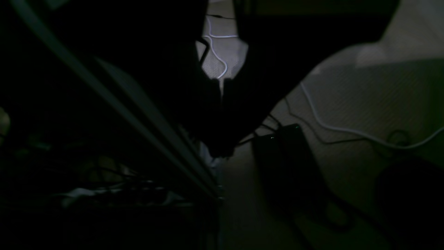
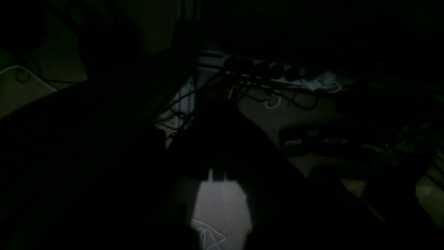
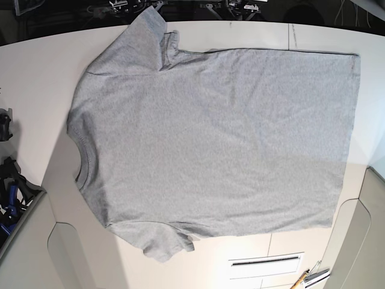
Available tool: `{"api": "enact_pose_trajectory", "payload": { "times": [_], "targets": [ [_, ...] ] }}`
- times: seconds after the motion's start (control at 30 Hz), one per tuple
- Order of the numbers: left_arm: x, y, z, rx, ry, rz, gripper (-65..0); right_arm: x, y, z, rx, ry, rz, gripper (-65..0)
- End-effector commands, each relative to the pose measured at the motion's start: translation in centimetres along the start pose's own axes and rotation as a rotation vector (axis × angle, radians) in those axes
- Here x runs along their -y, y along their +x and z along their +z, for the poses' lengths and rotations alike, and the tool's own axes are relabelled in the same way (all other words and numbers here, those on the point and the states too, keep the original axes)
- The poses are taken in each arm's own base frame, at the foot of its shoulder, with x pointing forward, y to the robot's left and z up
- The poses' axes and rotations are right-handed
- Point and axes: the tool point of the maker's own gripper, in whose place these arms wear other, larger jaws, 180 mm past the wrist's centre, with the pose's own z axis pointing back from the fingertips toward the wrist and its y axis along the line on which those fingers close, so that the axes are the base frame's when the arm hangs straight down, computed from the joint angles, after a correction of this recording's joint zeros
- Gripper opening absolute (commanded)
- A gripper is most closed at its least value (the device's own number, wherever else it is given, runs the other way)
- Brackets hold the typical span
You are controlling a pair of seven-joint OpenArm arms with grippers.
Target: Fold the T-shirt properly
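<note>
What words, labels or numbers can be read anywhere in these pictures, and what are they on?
None can be read.
The T-shirt lies spread flat on the white table with its plain grey side up; no print shows.
The two wrist views are too dark: cables, a power strip and a dark box show only as shapes, and any marking on them is too dim to read.

Plain heather-grey T-shirt on a white table, no pattern showing
</note>
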Motion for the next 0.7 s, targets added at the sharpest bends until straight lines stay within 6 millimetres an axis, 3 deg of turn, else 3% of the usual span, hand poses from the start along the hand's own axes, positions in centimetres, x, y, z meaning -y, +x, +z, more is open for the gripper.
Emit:
{"api": "enact_pose_trajectory", "payload": {
  "times": [0.0,0.67],
  "targets": [
    [0.6,0.47,-0.04,0.012,-0.017,0.003,-65.0,0.16,0.43,0.01,0.017,-0.005,-0.002,-65.0],
    [0.66,1.07,-0.05,0.028,-0.019,0.002,-65.0,0.1,0.91,0.04,0.032,-0.005,0.043,-65.0]
  ]
}}
